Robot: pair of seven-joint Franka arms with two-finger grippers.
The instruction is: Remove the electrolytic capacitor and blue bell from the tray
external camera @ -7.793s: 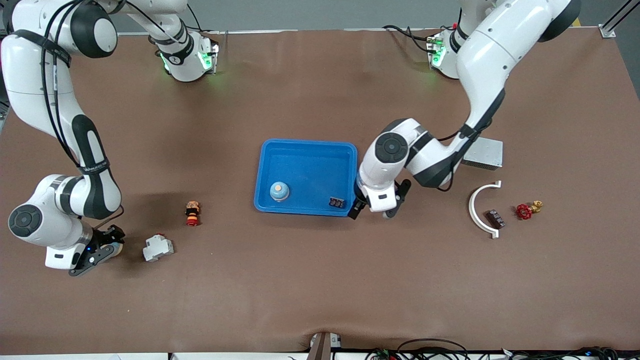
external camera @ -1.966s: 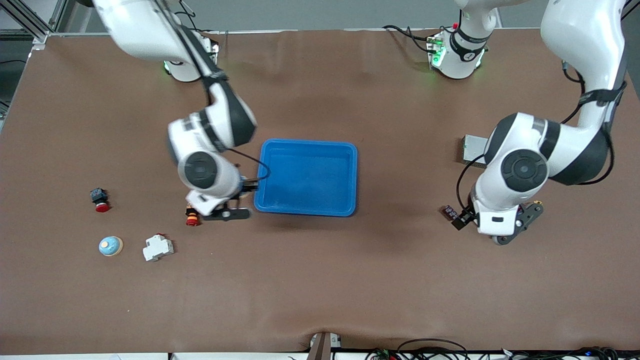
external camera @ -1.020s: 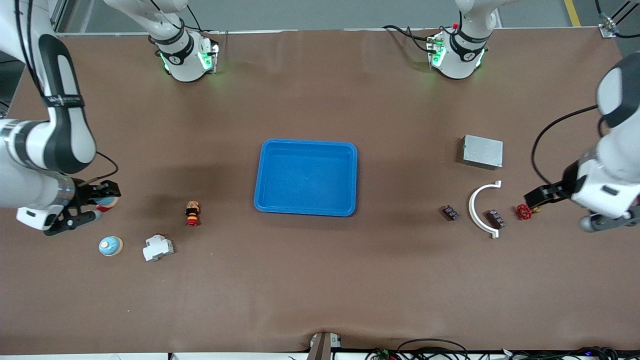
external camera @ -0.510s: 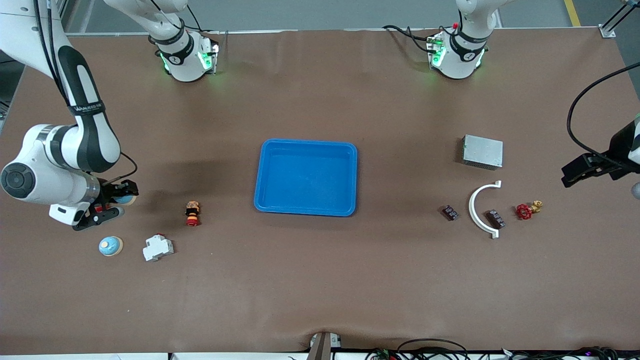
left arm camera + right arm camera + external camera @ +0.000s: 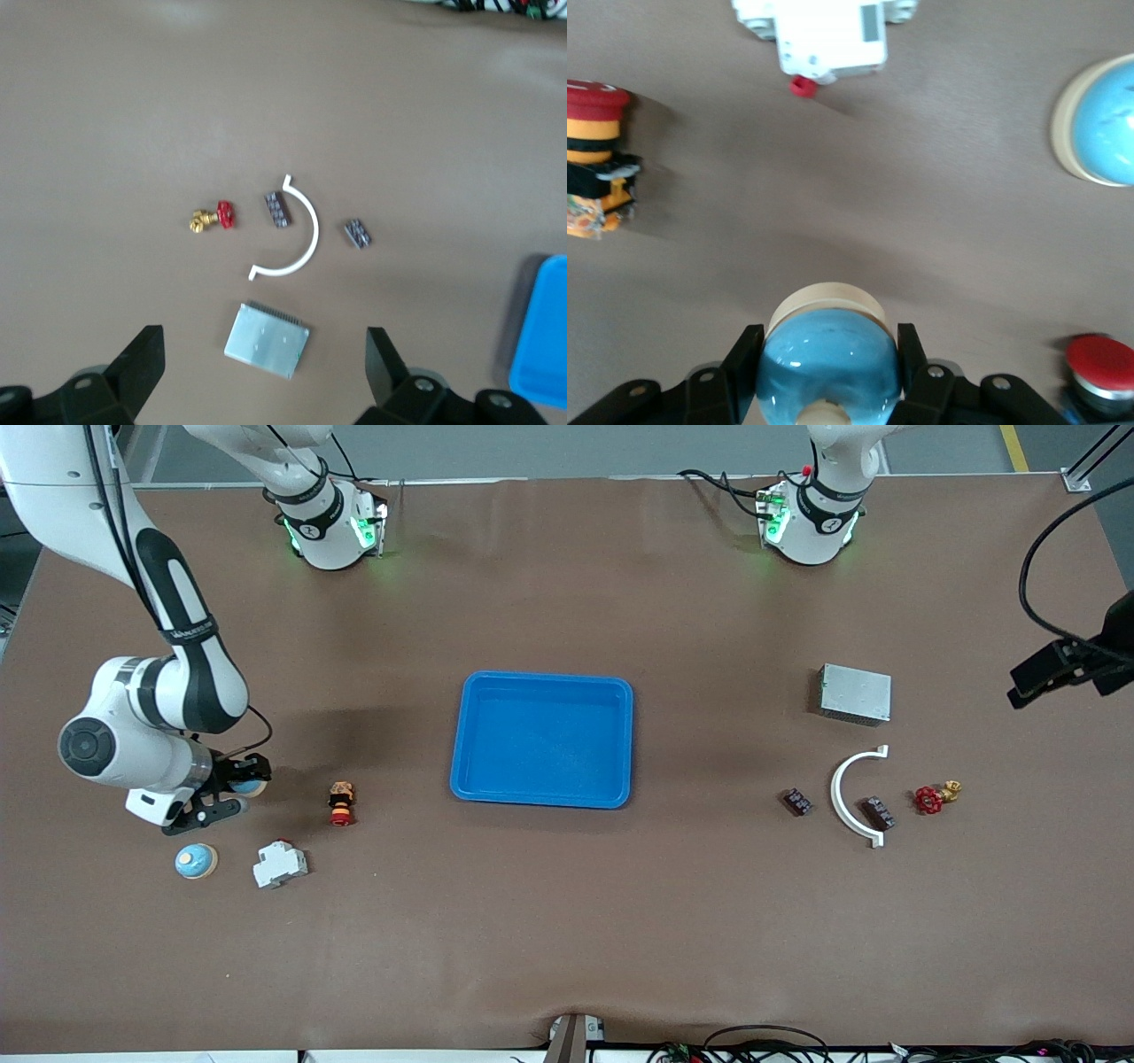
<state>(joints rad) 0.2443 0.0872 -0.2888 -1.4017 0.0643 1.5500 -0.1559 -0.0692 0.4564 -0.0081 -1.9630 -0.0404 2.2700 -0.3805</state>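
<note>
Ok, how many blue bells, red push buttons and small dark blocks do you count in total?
Blue dome-shaped bells: 2
Red push buttons: 2
Small dark rectangular blocks: 2
Total: 6

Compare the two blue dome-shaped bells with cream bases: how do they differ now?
One blue dome-shaped bell with a cream base is clamped between the shut fingers of the right gripper, lifted above the table. The second blue bell rests free on the brown table, beside the white breaker block, with nothing touching it. Both share the same colours and round shape.
</note>
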